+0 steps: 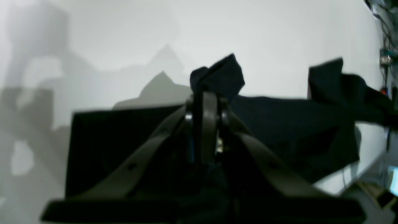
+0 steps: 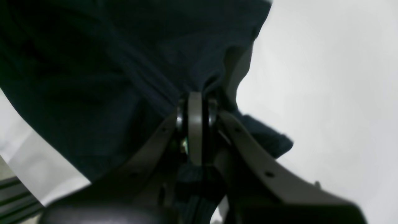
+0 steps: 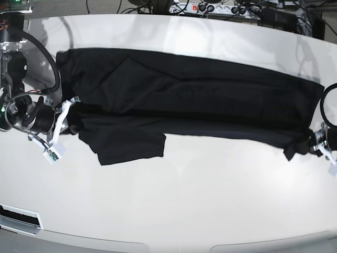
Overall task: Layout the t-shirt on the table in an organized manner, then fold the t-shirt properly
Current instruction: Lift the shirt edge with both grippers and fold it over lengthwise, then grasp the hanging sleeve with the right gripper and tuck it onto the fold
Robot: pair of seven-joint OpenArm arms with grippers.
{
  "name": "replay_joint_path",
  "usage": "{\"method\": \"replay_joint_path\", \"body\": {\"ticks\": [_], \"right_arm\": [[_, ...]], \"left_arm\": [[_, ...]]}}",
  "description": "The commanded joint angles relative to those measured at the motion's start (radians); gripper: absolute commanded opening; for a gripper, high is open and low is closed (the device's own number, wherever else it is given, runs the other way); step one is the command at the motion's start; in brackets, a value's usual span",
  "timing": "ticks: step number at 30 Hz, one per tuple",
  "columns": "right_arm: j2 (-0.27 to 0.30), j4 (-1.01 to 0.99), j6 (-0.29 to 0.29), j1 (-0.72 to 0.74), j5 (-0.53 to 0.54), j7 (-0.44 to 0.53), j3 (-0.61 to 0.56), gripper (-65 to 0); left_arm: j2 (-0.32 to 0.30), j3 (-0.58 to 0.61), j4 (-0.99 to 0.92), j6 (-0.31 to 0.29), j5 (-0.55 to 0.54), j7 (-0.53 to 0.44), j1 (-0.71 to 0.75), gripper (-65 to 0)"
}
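White and glossy, the table ran bare across its near half, and beyond that stretch the t-shirt lay across the middle as a long dark band reaching almost from one arm to the other, one short sleeve flopped toward the near edge. At the band's two ends the arms had hold: the right gripper had its jaws pinched shut on a bunched edge of cloth, and the left gripper was likewise clamped on a tuft of fabric that stuck up past its tips. The shirt looked light and thoroughly limp; it sagged between the two holds, creased wherever it was pulled, and seemed likely to drape rather than keep any shape. On so smooth a top it would probably slide easily, which I judged useful for dragging it flat but risky for keeping a fold in place. Hems, shoulder seams and corners looked the best places to take hold. Farther back, a power strip and cables lay past the far rim.
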Motion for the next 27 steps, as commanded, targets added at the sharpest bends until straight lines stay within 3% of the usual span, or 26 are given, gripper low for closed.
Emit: {"method": "replay_joint_path", "body": {"ticks": [1, 5, 11, 12, 13, 15, 17, 19, 23, 25, 27], "right_arm": [[0.014, 0.017, 0.001, 0.015, 0.016, 0.018, 0.007, -65.0], [0.014, 0.017, 0.001, 0.006, 0.016, 0.007, 0.007, -65.0], [0.014, 0.017, 0.001, -0.02, 0.015, 0.0, 0.007, -65.0], [0.015, 0.017, 0.001, -0.021, 0.016, -0.014, 0.007, -61.7], [0.015, 0.017, 0.001, -0.021, 0.013, -0.027, 0.007, -52.9], [0.016, 0.017, 0.001, -0.013, 0.013, -0.049, 0.007, -32.9], [0.018, 0.02, 0.001, 0.007, 0.018, -0.058, 0.007, -22.3], [0.017, 0.022, -0.029, 0.03, 0.021, -0.046, 0.007, -22.0], [0.011, 0.016, -0.138, 0.04, 0.016, 0.084, 0.006, -22.0], [-0.009, -0.006, -0.196, 0.051, 0.011, 0.111, 0.006, -22.0], [-0.048, -0.06, -0.211, 0.086, 0.012, 0.11, 0.006, -21.9]], "left_arm": [[-0.027, -0.004, 0.014, -0.009, -0.014, 0.003, -0.028, -65.0], [-0.029, -0.004, 0.014, 0.014, 0.078, 0.01, -0.026, -65.0], [-0.028, -0.004, 0.014, 0.013, 0.088, -0.016, 0.033, -65.0], [-0.027, -0.004, 0.014, 0.013, 0.089, -0.043, 0.047, -65.0], [-0.026, -0.004, 0.014, 0.013, 0.088, -0.072, 0.06, -60.7], [-0.024, -0.004, 0.014, 0.013, 0.088, -0.111, 0.082, -42.9], [-0.024, -0.004, 0.014, 0.014, 0.079, -0.122, 0.1, -29.2], [-0.024, -0.004, 0.014, 0.014, 0.066, -0.122, 0.117, -27.3], [-0.024, -0.004, 0.014, 0.014, 0.061, -0.14, 0.154, -27.3], [-0.024, -0.004, 0.014, 0.014, 0.061, -0.166, 0.161, -27.3], [-0.024, -0.004, 0.014, 0.03, 0.061, -0.178, 0.159, -27.3]]}}
